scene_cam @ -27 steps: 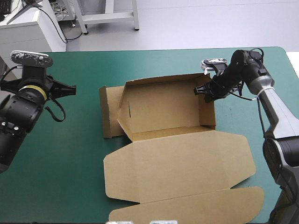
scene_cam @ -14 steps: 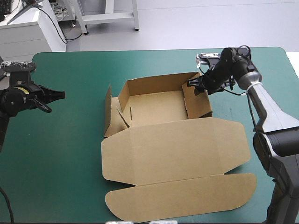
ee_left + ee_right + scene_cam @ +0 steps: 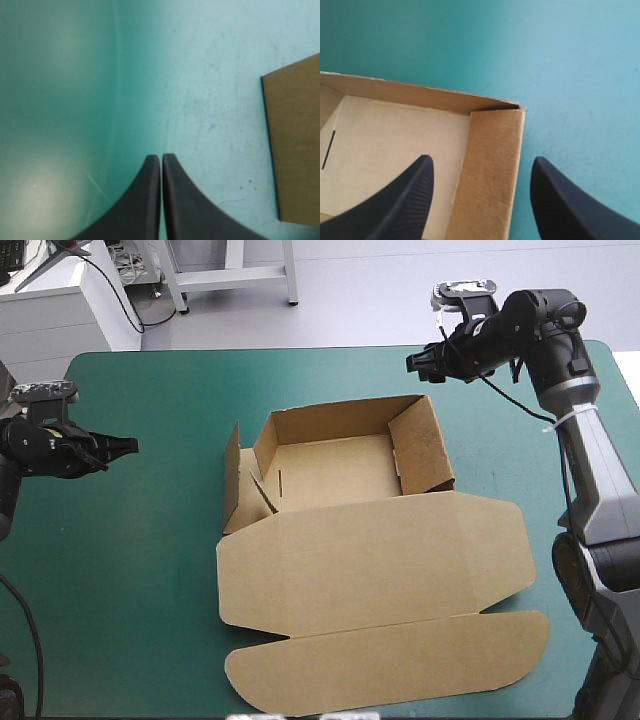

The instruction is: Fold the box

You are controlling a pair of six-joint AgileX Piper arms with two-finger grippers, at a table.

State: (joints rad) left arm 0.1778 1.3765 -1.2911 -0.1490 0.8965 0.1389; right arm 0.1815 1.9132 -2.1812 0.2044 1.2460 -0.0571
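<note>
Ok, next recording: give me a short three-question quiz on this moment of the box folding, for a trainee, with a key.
1. True or false: the right tool is clamped on the right wall of the box.
2. The left tool is: A) open over the box; B) shut on the box; C) shut on nothing, over the teal-green cover.
3. Fill in: the lid lies ____ on the cover, toward the table's near edge.
Key: 1 false, it stands open above that wall, not touching it. 2 C. 3 flat.
</note>
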